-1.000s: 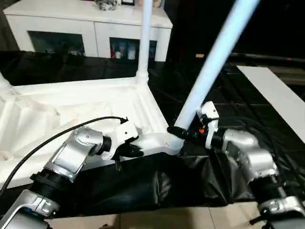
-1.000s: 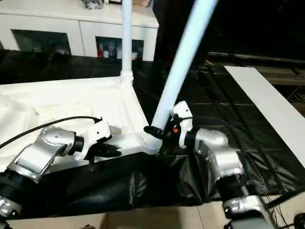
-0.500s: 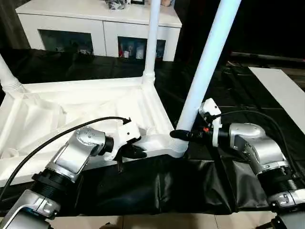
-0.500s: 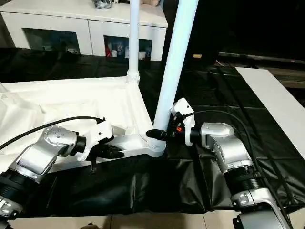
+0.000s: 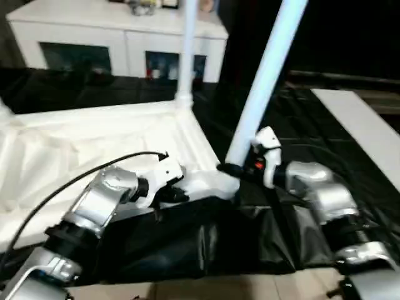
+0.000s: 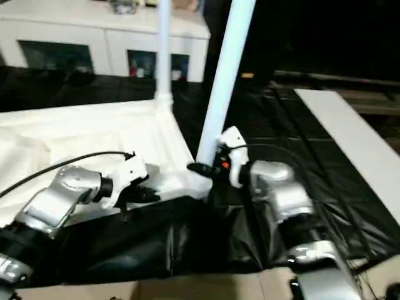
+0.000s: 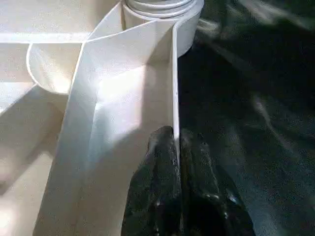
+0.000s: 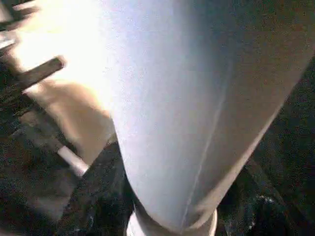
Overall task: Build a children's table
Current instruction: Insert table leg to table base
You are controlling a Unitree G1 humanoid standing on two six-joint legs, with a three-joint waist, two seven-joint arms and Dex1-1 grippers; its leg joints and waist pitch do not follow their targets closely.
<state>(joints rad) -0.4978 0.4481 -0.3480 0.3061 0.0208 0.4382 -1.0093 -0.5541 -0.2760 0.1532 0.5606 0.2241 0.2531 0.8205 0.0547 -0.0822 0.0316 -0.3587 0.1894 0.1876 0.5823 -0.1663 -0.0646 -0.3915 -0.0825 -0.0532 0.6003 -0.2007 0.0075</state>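
The children's table lies upside down on a black sheet, its white ribbed tabletop (image 5: 94, 137) facing up. My left gripper (image 5: 180, 194) is shut on the tabletop's near rim (image 7: 173, 88), one black finger on each side of the thin wall. At the near right corner socket (image 5: 226, 184) a long white leg (image 5: 262, 81) rises, leaning slightly right. My right gripper (image 5: 232, 170) is shut around the base of this leg (image 8: 187, 98), just above the socket. Another leg (image 5: 186, 50) stands upright in the far right corner.
A white cabinet (image 5: 94, 37) with dark glass doors stands behind the work. A long white board (image 5: 369, 131) lies on the black sheet at the right. The sheet hangs in folds over the near edge below my grippers.
The leg in my right gripper still leans to the right in its socket, a little less than before. The head view has shifted. My left gripper has stayed on the rim.
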